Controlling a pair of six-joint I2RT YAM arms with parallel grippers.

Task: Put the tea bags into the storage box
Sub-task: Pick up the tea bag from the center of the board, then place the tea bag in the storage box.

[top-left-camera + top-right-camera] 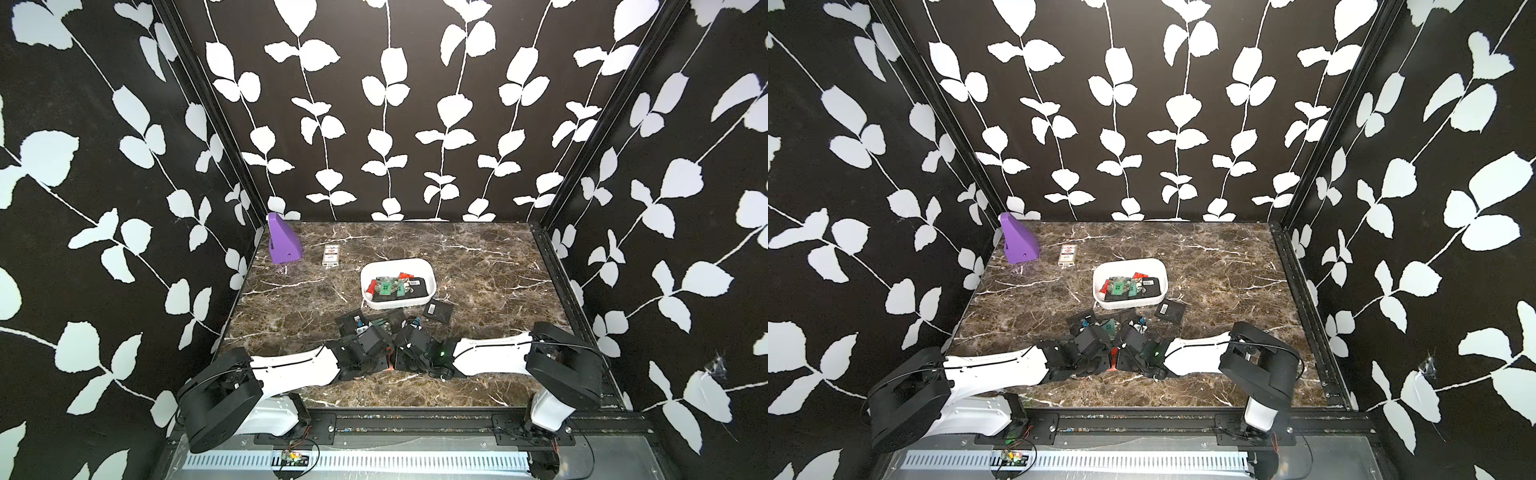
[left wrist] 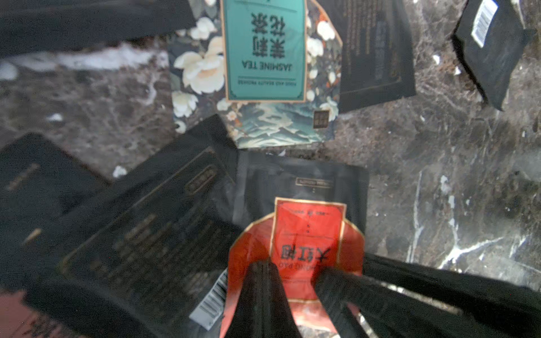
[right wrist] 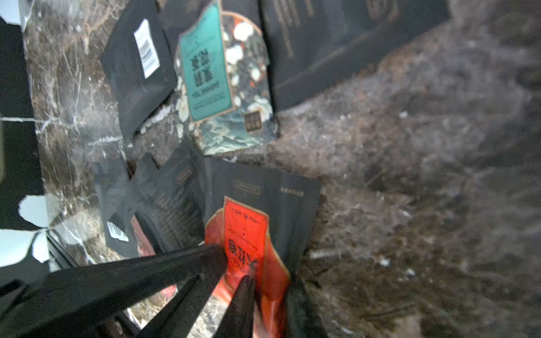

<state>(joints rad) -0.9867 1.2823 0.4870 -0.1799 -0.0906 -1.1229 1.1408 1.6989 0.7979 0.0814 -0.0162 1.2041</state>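
Observation:
The white storage box [image 1: 388, 306] stands mid-table with several tea bags [image 1: 395, 284] inside. In front of it both arms meet over a loose cluster of black sachets [image 2: 140, 234] and a teal jasmine tea bag [image 2: 263, 58]. A red tea bag [image 2: 307, 231] is down at table level and also shows between the wrists in a top view [image 1: 390, 363]. My left gripper [image 2: 263, 266] is shut on its lower edge. My right gripper [image 3: 268, 284] is closing on the same red tea bag from the other side. One black barcode sachet [image 1: 437, 309] lies right of the box.
A purple wedge block [image 1: 282, 241] stands at the back left with a small white packet [image 1: 332, 254] beside it. Patterned walls close in the table on three sides. Both forearms lie low across the front of the table.

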